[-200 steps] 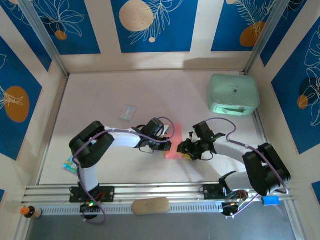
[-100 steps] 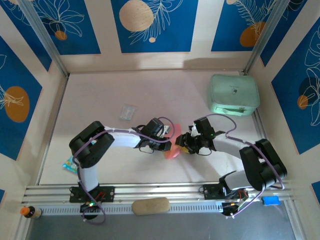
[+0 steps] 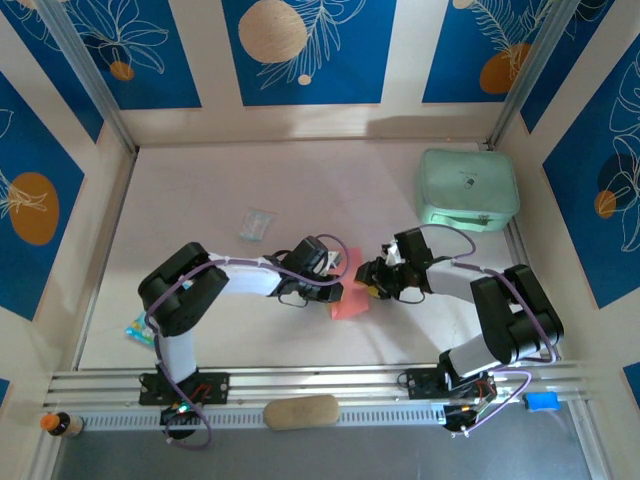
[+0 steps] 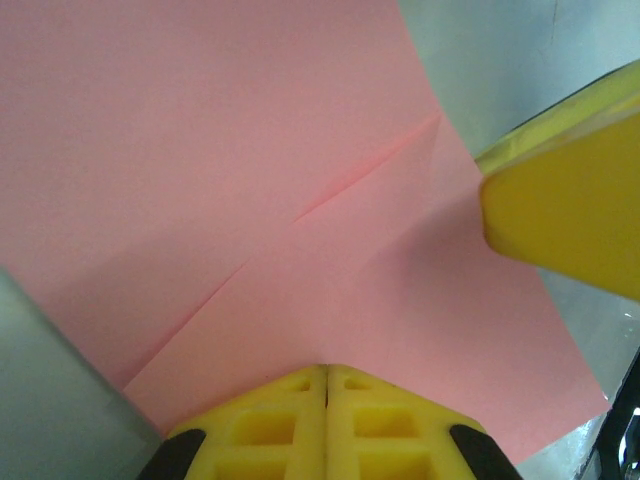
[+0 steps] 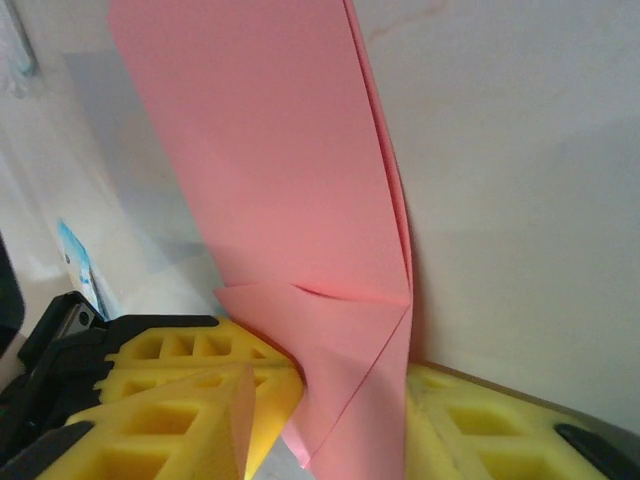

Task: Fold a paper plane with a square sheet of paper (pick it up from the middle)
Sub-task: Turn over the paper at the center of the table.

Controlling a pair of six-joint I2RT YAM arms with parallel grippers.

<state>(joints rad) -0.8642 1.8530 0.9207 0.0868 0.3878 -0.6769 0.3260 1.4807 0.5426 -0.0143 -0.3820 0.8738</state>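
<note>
The counter [image 3: 200, 190] and the green case [image 3: 468, 188] at its far right are as they were. What has changed is my right arm [image 3: 505, 315]: over the last second its elbow has swung in, and the wrist has gone from the near right corner of the paper [image 3: 349, 300] to a spot farther up its right edge. The paper has stayed at the middle of the counter, between my two wrists. It bulged up briefly and has now settled again. My left arm [image 3: 250, 277] has not stirred. Its jaws are pressed together, their pads [image 4: 290, 420] against the paper's edge, apparently pinning it. My right jaws have narrowed and stand either side of an upright flap. I cannot tell whether they are pinching it yet. I take this as a fold in the middle of being creased, with the plane still a long way off. The paper is now a folded strip. Its long axis runs near to far, with the far end leaning slightly right. A slanting crease crosses it, and there is no real nose yet to point anywhere.
</note>
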